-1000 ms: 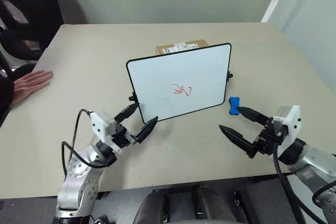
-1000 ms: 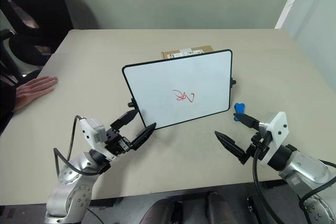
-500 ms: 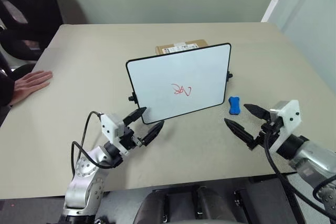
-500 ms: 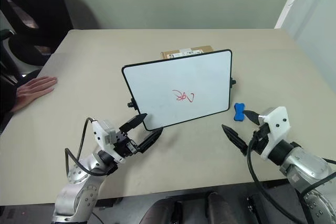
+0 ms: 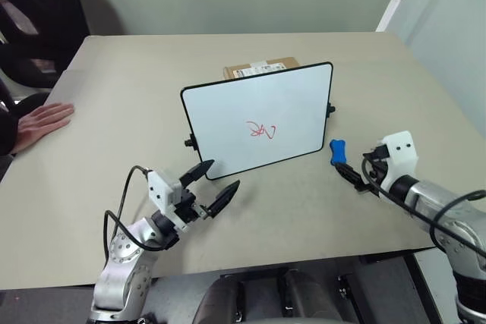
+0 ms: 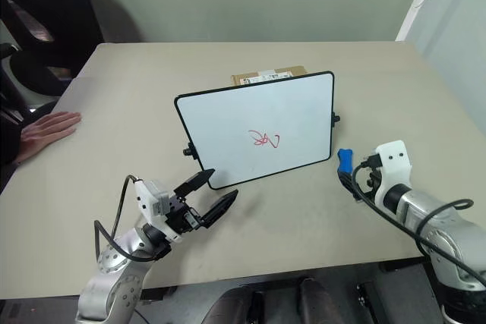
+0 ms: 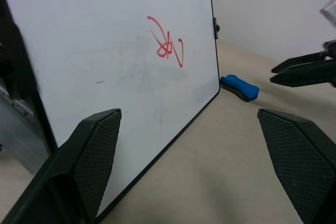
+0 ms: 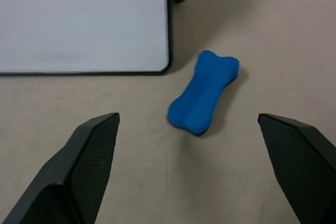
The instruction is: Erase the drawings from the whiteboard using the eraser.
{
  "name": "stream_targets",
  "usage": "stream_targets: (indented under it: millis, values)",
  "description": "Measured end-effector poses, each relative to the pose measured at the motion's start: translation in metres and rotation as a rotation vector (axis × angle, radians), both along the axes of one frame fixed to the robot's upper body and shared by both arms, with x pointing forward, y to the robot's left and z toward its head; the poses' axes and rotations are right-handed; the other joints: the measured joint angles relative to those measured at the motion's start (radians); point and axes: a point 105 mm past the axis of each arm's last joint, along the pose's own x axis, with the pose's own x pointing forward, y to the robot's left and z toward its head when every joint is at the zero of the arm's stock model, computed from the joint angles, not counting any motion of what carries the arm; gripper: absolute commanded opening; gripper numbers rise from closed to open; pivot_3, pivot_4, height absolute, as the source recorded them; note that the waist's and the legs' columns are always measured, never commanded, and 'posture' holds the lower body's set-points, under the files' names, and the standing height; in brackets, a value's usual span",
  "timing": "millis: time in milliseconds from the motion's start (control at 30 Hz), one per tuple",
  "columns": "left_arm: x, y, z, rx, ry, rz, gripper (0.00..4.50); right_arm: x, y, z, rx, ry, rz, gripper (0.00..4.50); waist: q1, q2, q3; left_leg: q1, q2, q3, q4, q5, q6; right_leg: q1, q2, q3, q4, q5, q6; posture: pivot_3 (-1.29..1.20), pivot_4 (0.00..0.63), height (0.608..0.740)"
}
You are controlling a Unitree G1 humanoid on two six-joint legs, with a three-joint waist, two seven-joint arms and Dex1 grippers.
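Brown cardboard box (image 5: 262, 68) mostly hidden behind upright black-framed white whiteboard (image 5: 258, 119); only top edge with label shows. Person's hand (image 5: 42, 123) flat on beige table (image 5: 137, 81), arm cut off at edge. Small red scribble drawings (image 5: 262, 130) on board face. Bright blue bone-shaped eraser (image 8: 203, 91) lies on table just beside board's lower corner (wrist view shows gap between them). Right gripper (image 8: 191, 174) spread wide, empty, eraser ahead between fingers. Left gripper (image 5: 213, 184) also spread, empty, near board's other lower corner.
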Motion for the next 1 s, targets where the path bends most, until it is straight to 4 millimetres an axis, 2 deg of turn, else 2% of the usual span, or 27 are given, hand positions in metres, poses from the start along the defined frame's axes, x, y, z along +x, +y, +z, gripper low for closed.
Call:
stream_targets:
  millis: [100,267,533,633,867,1000]
  values:
    - [-0.006,-0.003,0.0,0.0,0.001,-0.01,4.5,0.017,-0.003,-0.006,0.015,0.039,-0.056,4.46,-0.002,0.0,0.0,0.0,0.0,0.0,0.0,0.0,0.0,-0.001,0.0,0.0,0.001,0.0,0.0,0.0,0.15,0.74]
    - [-0.008,-0.002,0.001,0.0,0.001,0.003,4.5,0.032,-0.007,-0.019,0.008,0.09,-0.122,4.46,0.004,0.0,0.0,0.0,0.001,0.0,0.0,0.0,0.0,-0.001,0.0,-0.002,0.0,0.0,0.0,0.0,0.15,0.74]
    - [-0.01,0.0,0.003,0.007,-0.005,0.011,4.5,0.042,-0.006,-0.025,-0.033,0.099,-0.147,4.46,0.003,0.0,0.0,-0.001,0.001,0.0,0.0,0.0,0.0,-0.001,0.0,-0.002,0.0,-0.001,-0.001,0.0,0.15,0.74]
    - [-0.01,0.001,0.003,0.008,-0.006,0.013,4.5,0.044,-0.007,-0.026,-0.051,0.098,-0.155,3.61,0.002,0.0,0.0,-0.001,0.001,0.0,0.0,0.0,0.001,-0.001,0.0,-0.002,0.0,-0.001,-0.002,0.0,0.15,0.74]
    - [-0.009,0.001,0.004,0.008,-0.009,0.016,4.5,0.044,-0.006,-0.026,-0.06,0.097,-0.147,1.2,0.002,0.0,0.0,-0.001,0.001,0.0,0.0,0.0,0.0,-0.001,0.0,-0.002,0.001,-0.001,-0.002,0.0,0.15,0.74]
    - [-0.009,0.001,0.004,0.008,-0.009,0.016,4.5,0.041,-0.002,-0.022,-0.062,0.085,-0.122,1.2,0.002,0.0,0.0,-0.001,0.001,0.0,0.0,0.0,0.0,-0.001,0.0,-0.002,0.0,-0.001,-0.002,0.0,0.15,0.74]
